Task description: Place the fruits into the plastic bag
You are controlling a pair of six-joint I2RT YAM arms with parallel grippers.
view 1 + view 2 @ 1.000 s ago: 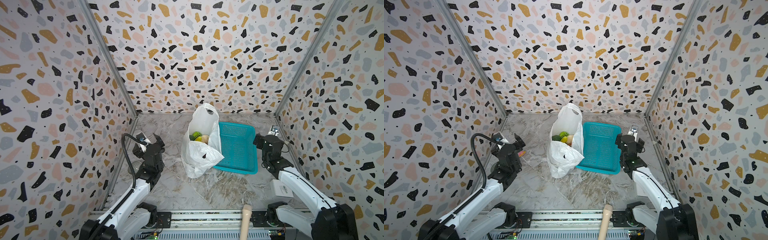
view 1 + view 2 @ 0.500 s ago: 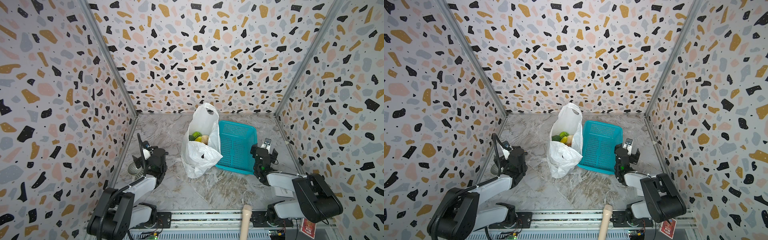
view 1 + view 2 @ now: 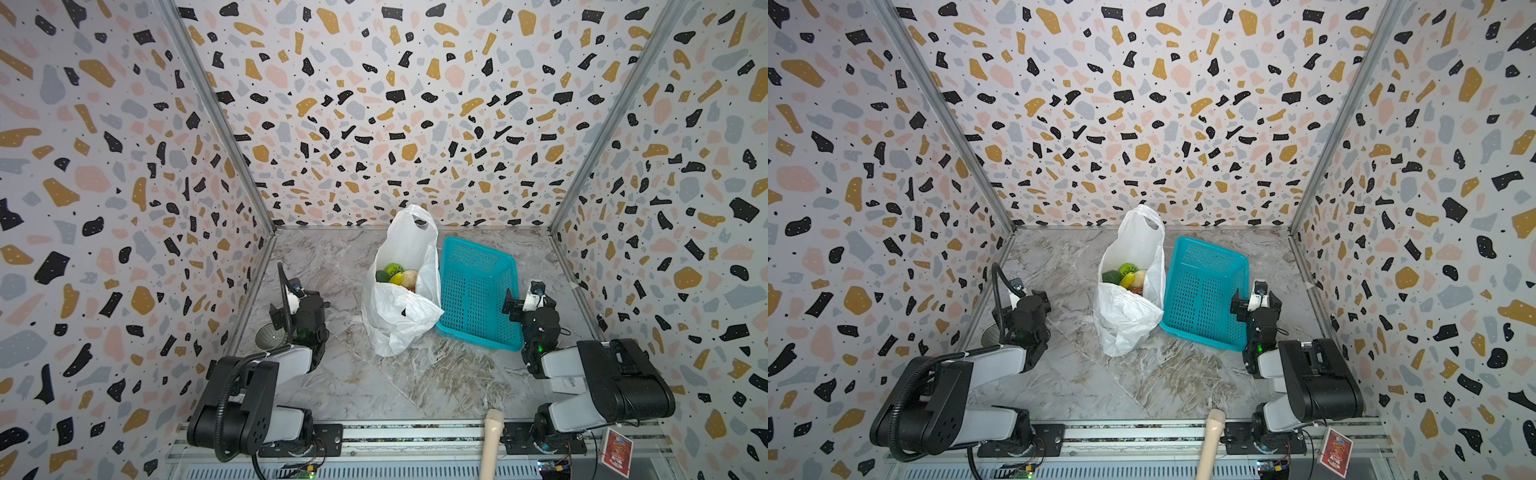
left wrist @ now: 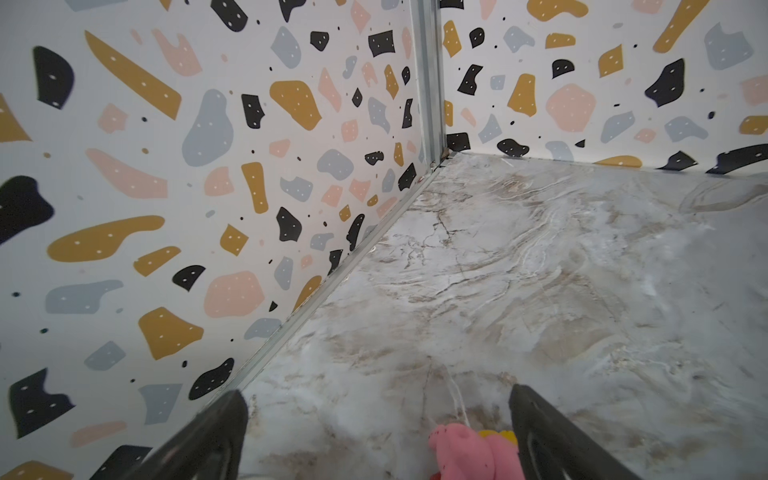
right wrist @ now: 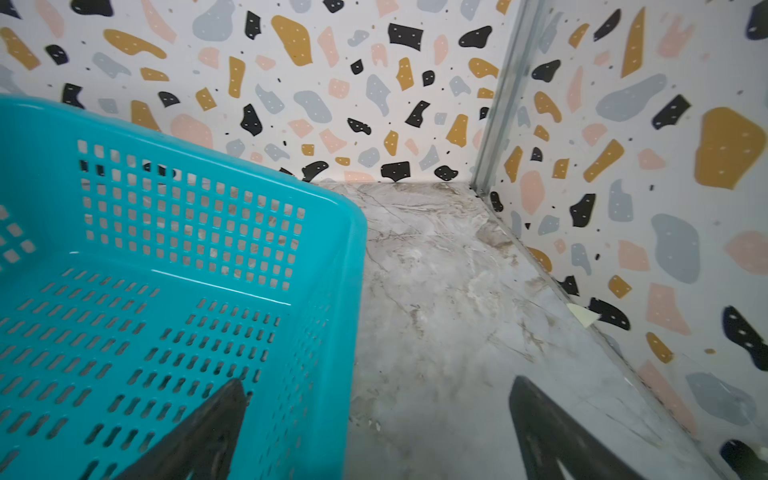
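Jaws stood wide on your left pincer and your right pincer, and neither held anything. Both arms sat folded low, each well apart from the bag, one on either side of it.

Just under the left pincer, between its fingers at the edge of the wrist view, lay a pink lump with a bit of yellow against it. It was cropped too hard for you to name, and the arm hid that spot in both top views. If it was a fruit, your left arm was by far the nearer, and the bag lay off to that pincer's right across bare table.

The right pincer straddled the rim of the basket on the side away from the bag. No fruit showed in the basket in any view.

The fruits you could see lay inside the bag, pressed together just below its mouth, with light green, dark green, yellow and beige showing. The bag stood with its handle end raised on the side away from the arms and its mouth gaping upward. Its long axis ran from the arms toward that handle. The basket sat just to the right of the bag, touching or nearly touching its lower fold.

You could judge the task done or all but done, with only the pink lump in doubt. A reach to the bag from the right would have had the basket in its way. From the left nothing stood between. Well clear of the bag lay a grey round thing beside the left arm and a beige stick between the arm bases.
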